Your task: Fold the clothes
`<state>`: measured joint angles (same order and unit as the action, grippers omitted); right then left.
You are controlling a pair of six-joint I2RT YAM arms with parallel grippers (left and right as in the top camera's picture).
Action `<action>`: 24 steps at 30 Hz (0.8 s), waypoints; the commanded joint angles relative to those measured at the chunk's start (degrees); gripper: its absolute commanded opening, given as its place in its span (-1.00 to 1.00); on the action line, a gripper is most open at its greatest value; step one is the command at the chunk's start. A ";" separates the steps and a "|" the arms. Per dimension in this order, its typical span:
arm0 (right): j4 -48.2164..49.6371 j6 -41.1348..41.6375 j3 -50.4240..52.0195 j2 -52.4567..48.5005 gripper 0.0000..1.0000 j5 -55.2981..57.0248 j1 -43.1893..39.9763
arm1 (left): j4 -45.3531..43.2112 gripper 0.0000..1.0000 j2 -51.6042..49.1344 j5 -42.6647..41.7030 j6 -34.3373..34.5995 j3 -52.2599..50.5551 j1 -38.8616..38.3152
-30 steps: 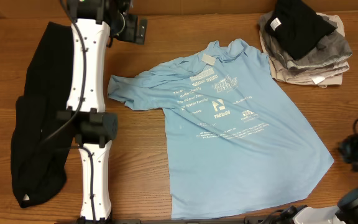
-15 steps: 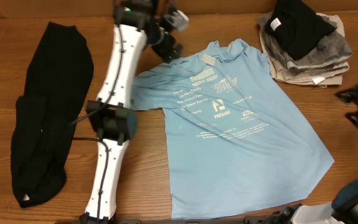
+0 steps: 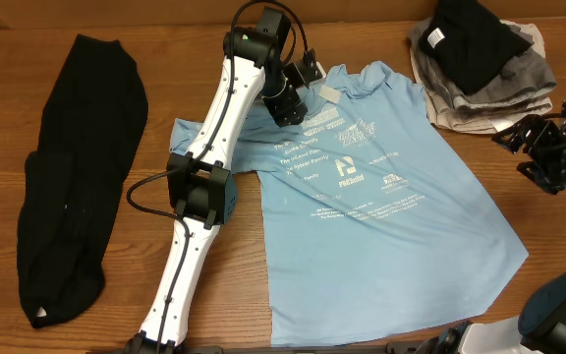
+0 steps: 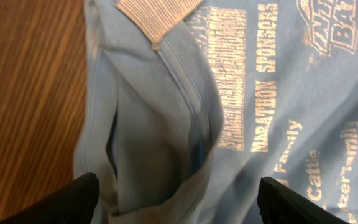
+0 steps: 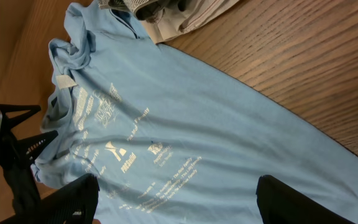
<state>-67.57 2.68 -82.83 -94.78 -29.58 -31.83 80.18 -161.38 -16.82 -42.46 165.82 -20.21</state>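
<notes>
The light blue T-shirt lies spread print-up in the middle of the table. The left gripper hangs over the shirt's neckline at its 11 o'clock, jaws wide apart with neck fabric between them, ungripped. The right gripper sits off the shirt at 3 o'clock, jaws spread and empty.

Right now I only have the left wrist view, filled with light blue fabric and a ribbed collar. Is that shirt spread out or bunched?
Observer: The light blue short-sleeved T-shirt lies mostly spread on the wooden table, printed side up, one sleeve crumpled.
Operator: Where is the right end effector?
Observer: The right end effector hangs open over bare wood, clear of the shirt.
Operator: Anything else lying around?
Observer: A long black garment at one end, a pile of black, grey and beige clothes at the other.
</notes>
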 commanded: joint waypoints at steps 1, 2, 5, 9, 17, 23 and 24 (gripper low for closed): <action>0.22 -0.81 -1.36 0.26 0.69 0.17 0.22 | -1.05 0.54 -0.52 0.50 -2.80 -2.40 0.26; 0.28 -0.79 -1.36 0.26 0.69 0.20 0.22 | -1.22 0.47 -0.52 0.52 -2.99 -3.10 0.26; 0.76 -0.79 -1.36 0.26 0.69 0.20 0.22 | -1.95 0.26 -0.52 0.48 -2.99 -5.79 0.24; 1.22 -0.79 -1.36 0.26 0.69 0.17 0.22 | -2.73 -0.13 -0.52 0.63 -2.97 -7.37 0.26; 1.25 -0.79 -1.33 0.26 0.69 0.17 0.22 | -9.97 -0.92 0.04 7.19 7.61 -7.17 0.70; 1.18 -0.74 -1.14 0.24 0.69 0.15 0.50 | -11.23 -0.92 0.07 14.67 18.49 -1.70 2.43; 1.20 -0.74 -1.14 0.24 0.69 0.15 0.72 | -11.21 -0.92 0.04 15.47 20.13 -0.68 2.95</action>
<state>-66.65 2.70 -82.83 -94.78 -29.58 -31.77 69.47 -161.38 -6.90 -30.85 160.53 -19.46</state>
